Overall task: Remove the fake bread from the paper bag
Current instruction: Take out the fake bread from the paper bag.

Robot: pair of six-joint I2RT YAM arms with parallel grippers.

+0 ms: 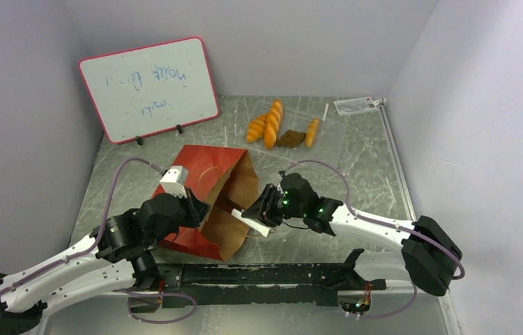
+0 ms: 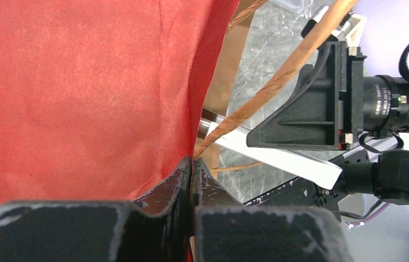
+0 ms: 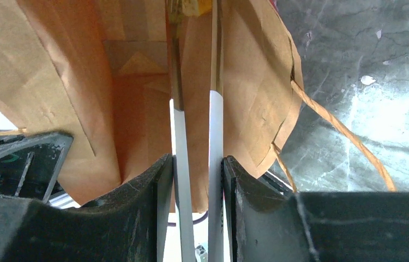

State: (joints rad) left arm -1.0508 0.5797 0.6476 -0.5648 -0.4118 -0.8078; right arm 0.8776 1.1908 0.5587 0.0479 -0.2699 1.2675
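On the bench (image 1: 363,167), tipped on its side with mouth turned right: bag (image 1: 210,202). Pressed together on the bag's red edge by the mouth, paper pinched between the pads: left claw (image 2: 192,164). Just outside the mouth, squeezing both blades of the tweezers (image 3: 215,125): right claw (image 3: 197,169). Reaching from there into the brown inside, tips deep in the bag. At those tips, cut off by the frame edge, a small yellow bit (image 3: 188,6), not identifiable. Out on the bench, well behind the bag: bread (image 1: 273,124), three orange loaves and one dark brown piece (image 1: 291,138) side by side. Trailing over the bench beside the mouth: handle (image 3: 344,136).
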